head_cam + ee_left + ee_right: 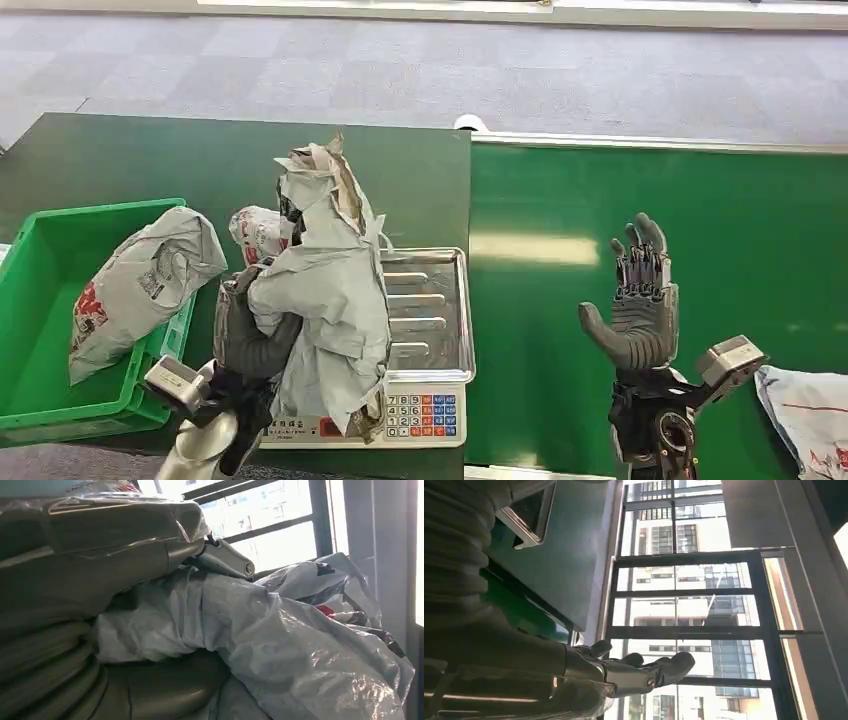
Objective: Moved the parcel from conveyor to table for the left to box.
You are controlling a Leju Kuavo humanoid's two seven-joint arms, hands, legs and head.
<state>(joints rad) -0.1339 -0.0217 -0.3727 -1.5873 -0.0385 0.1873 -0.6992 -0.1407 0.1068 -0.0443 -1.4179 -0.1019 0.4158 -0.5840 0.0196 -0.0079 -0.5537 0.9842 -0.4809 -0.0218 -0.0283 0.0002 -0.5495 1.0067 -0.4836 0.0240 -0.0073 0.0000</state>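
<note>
Parcel: we see the grey parcel (330,300) lifted above the weighing scale (430,400), just right of the green box (40,300)
Long axis: it stands nearly upright, crumpled top pointing up and away from us, lower end hanging over the scale's front edge
Left hand: our left hand (255,330) grips the parcel from its left side; the left wrist view shows the wrinkled plastic (280,645) pressed against it
Right hand: our right hand (640,300) is raised over the green conveyor (560,350), fingers spread, holding nothing
Box: one grey bag (140,285) leans on its right wall
Edges: another parcel (810,420) lies at the conveyor's near right edge
Room: bare belt surrounds the right hand
</note>
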